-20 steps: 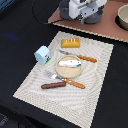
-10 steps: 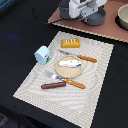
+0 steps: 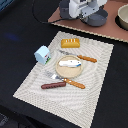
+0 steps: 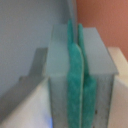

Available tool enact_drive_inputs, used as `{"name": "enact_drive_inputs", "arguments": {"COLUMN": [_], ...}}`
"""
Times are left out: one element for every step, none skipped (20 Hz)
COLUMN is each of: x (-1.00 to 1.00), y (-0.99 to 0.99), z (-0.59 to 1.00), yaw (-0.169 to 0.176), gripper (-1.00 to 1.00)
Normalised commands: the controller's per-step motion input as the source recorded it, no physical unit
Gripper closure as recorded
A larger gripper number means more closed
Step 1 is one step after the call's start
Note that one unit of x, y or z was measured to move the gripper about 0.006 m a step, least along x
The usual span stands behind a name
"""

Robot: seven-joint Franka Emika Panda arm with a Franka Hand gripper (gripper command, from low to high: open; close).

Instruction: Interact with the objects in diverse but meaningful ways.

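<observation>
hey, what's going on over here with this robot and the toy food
Nothing is being handled right now. The robot arm sits at the far edge of the scene, away from the placemat. In the wrist view its claw has its green pads partly open with nothing between them. On the mat, the silver fish lies on the round plate, with the bread loaf, blue carton, sausage and the orange-handled fork and knife around it.
</observation>
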Motion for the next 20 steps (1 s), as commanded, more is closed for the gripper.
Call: {"name": "enact_drive_inputs", "arguments": {"x": [0.02, 0.05, 0.05, 0.06, 0.05, 0.08, 0.10, 0.10, 0.08, 0.05, 0.03, 0.02, 0.00, 0.01, 0.03, 0.01, 0.01, 0.00, 0.00, 0.00], "y": [-0.44, -0.49, -0.51, -0.57, -0.57, -0.58, -0.65, -0.65, -0.69, -0.72, -0.71, -0.68, -0.72, -0.71, -0.75, -0.79, -0.86, -0.88, -0.93, -0.95], "z": [1.00, 1.00, 1.00, 1.00, 1.00, 0.91, 0.83, 0.77, 0.72, 0.69, 0.66, 0.65, 0.64, 0.66, 0.65, 0.61, 0.57, 0.51, 0.41, 0.31], "yaw": [0.000, 0.000, 0.000, 0.000, 0.000, 0.000, -0.002, -0.011, -0.012, -0.013, -0.015, -0.014, -0.014, -0.015, -0.014, -0.011, -0.004, 0.000, 0.000, 0.000], "gripper": [1.00, 1.00, 1.00, 1.00, 1.00, 1.00, 1.00, 1.00, 1.00, 1.00, 1.00, 1.00, 1.00, 1.00, 1.00, 1.00, 1.00, 1.00, 1.00, 1.00]}}
